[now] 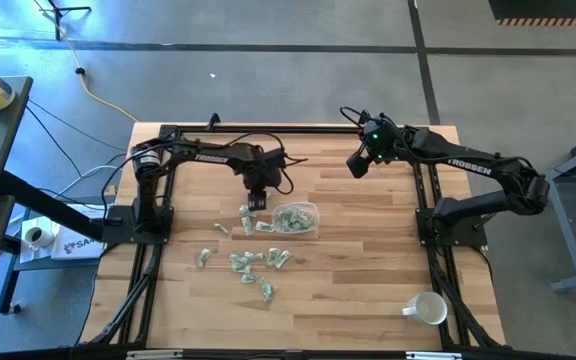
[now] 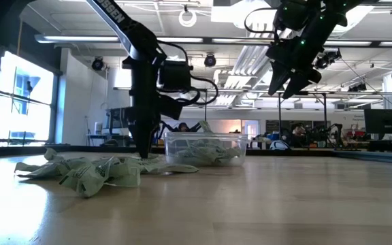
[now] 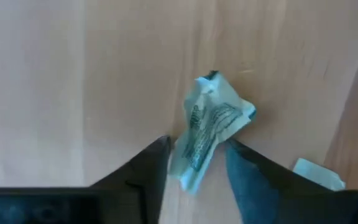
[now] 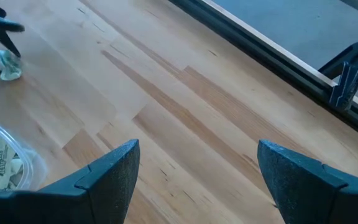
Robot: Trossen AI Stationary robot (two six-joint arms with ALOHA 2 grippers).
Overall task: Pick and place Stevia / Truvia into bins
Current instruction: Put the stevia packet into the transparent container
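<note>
Several green-and-white Stevia packets lie scattered on the wooden table, shown in the low view as a heap. More packets fill the clear plastic bin. My left gripper points down just left of the bin, closing on one crumpled packet. My right gripper hangs open in the air, high above the table's far right part and well away from the packets. My left gripper is closing on one crumpled Stevia packet between its two fingers, on the packet's lower end. The fingers come from above, pointing down. The rest of the packet sticks out past the fingertips. The packet is still on the table.
A white mug lies near the table's near right corner. Black frame rails run along both sides, and a clamp sits at the table's edge. Bare wood stretches between the bin and the right rail.
</note>
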